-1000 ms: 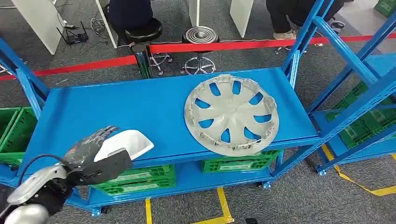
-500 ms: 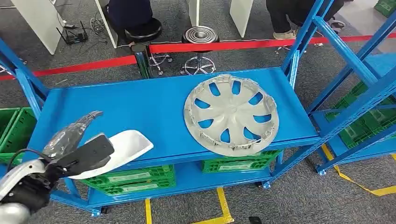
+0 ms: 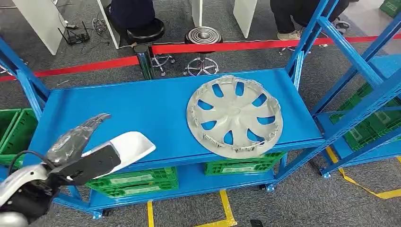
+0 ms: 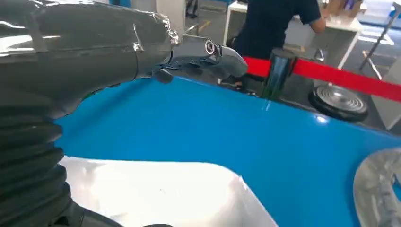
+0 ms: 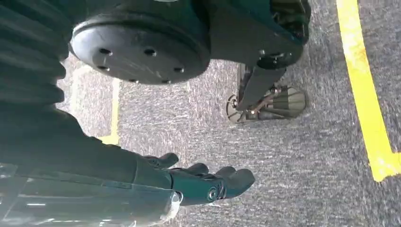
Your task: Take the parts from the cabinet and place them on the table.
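Note:
A white curved shell part lies at the front left edge of the blue shelf table. A silver wheel cover lies flat on the right half, overhanging the front edge a little. My left hand hovers at the left of the white part, fingers stretched out, thumb in front of it, holding nothing. The left wrist view has those fingers above the blue surface, the white part beneath the hand, and the wheel cover's rim. My right hand hangs over the grey floor, loosely open.
Green crates sit on the lower level under the table. A second blue rack with green crates stands at the right. Behind the table run a red barrier tape, a steel post, stools and seated people.
My left hand has drawn back to the left off the white part, which stays lying on the table edge. The wheel cover has not moved.

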{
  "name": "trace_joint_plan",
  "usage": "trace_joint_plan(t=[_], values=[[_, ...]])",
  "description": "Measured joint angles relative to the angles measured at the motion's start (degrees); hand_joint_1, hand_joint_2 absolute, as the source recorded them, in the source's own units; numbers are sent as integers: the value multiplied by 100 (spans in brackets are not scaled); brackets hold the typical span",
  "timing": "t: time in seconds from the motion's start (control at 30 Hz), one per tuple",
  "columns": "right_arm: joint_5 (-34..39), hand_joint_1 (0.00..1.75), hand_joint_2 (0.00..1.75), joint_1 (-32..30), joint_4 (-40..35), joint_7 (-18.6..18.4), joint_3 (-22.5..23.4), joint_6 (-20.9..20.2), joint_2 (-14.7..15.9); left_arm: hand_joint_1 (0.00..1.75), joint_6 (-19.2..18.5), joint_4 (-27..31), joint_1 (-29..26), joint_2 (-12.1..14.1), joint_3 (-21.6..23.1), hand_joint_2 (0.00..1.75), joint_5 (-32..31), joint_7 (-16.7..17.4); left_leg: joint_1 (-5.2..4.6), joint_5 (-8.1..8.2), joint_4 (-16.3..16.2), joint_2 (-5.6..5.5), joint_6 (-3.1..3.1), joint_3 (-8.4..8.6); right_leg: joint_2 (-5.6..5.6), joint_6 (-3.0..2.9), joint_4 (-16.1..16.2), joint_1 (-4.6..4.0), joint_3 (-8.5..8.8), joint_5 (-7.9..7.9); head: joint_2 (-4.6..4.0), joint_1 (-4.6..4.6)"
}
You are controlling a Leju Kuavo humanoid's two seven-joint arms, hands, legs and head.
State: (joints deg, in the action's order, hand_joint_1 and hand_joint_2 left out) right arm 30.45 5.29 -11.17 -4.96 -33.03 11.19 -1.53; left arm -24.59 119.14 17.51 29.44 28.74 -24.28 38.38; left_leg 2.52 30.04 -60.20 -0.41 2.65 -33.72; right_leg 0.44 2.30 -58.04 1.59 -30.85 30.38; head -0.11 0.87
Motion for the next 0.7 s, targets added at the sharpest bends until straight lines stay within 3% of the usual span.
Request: trace_joint_plan(t=[0.37, 0.7], values=[[-125, 0, 175, 7, -2, -57, -87, -61, -72, 0, -77, -398, -113, -177, 175, 175, -26, 0, 0, 0, 0, -27, 0, -1, -14, 5, 3, 0, 5, 4, 0, -2], [-284, 0, 175, 65, -2, -227, -319, -116, -135, 0, 219, -1266, -37, -381, 516, 175, -94, 0, 0, 0, 0, -50, 0, 0, -22, 5, 5, 0, -2, 4, 0, -4]])
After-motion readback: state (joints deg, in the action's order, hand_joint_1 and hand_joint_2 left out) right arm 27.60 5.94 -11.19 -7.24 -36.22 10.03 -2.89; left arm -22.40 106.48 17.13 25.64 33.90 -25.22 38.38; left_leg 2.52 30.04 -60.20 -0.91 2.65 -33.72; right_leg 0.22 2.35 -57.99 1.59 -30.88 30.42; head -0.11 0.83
